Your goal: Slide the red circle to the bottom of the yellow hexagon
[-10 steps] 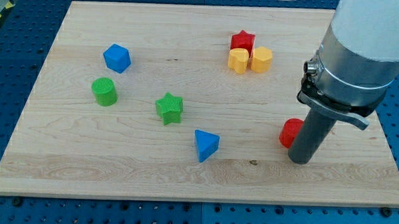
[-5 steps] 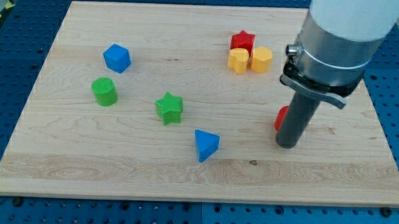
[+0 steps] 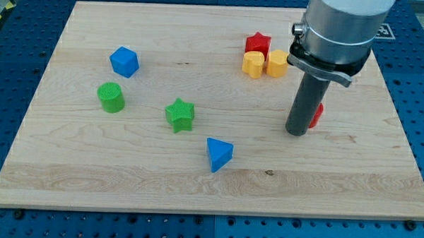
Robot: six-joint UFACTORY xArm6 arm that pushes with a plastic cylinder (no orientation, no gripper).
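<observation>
The red circle [image 3: 317, 115] is mostly hidden behind my rod; only a red sliver shows at the rod's right side. My tip [image 3: 297, 132] rests on the board, touching the circle's left. The yellow hexagon [image 3: 277, 63] sits toward the view's top, above and to the left of the circle, beside a second yellow block [image 3: 253, 64] of unclear shape. A red star [image 3: 258, 43] sits just above the two yellow blocks.
A blue block [image 3: 124, 61] and a green cylinder [image 3: 111, 97] lie at the view's left. A green star [image 3: 179, 114] and a blue triangular block [image 3: 218, 154] lie near the middle. The wooden board [image 3: 69, 163] sits on a blue perforated table.
My rod has moved up the view and slightly to the left. The red circle, earlier showing at the rod's left, now shows at its right and a little higher.
</observation>
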